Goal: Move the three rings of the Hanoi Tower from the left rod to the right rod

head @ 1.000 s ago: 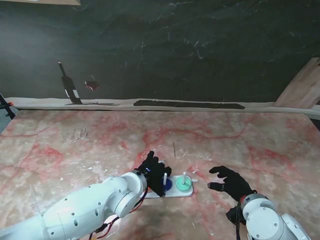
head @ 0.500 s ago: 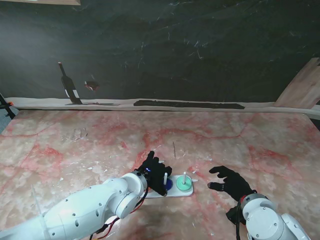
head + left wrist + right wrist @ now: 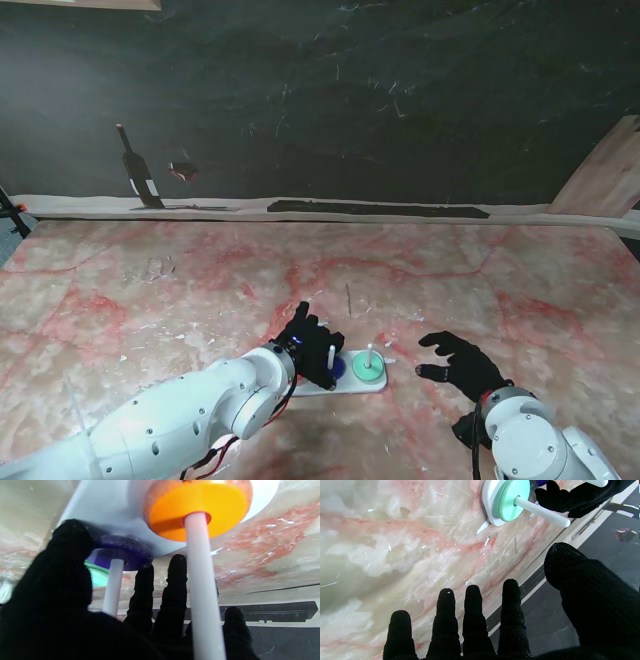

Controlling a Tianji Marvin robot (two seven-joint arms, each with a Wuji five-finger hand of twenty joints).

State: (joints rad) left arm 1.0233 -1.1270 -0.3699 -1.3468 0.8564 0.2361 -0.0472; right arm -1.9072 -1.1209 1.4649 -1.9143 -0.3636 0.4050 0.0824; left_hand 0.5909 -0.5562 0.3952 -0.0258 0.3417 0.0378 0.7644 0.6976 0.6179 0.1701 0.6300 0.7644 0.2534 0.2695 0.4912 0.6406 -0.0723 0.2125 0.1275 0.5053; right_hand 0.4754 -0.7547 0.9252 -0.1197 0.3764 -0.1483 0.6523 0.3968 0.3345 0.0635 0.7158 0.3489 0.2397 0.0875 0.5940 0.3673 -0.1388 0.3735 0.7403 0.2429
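Note:
The white tower base (image 3: 352, 388) lies near me at the table's middle. An orange ring (image 3: 200, 507) sits at the foot of the left rod (image 3: 202, 592), which my left hand hides in the stand view. A blue ring (image 3: 336, 369) is on the middle rod (image 3: 330, 355), and a green ring (image 3: 368, 373) is on the right rod (image 3: 369, 353). My left hand (image 3: 308, 348) is down at the left rod with fingers (image 3: 177, 580) spread beside it, holding nothing. My right hand (image 3: 462, 366) hovers open to the right of the base, apart from it.
The pink marbled table top (image 3: 150, 300) stretches around the base. A dark backdrop (image 3: 400, 100) rises at the far edge, with a bottle-and-glass picture (image 3: 140, 170) at its left. A wooden board (image 3: 610, 180) leans at the far right.

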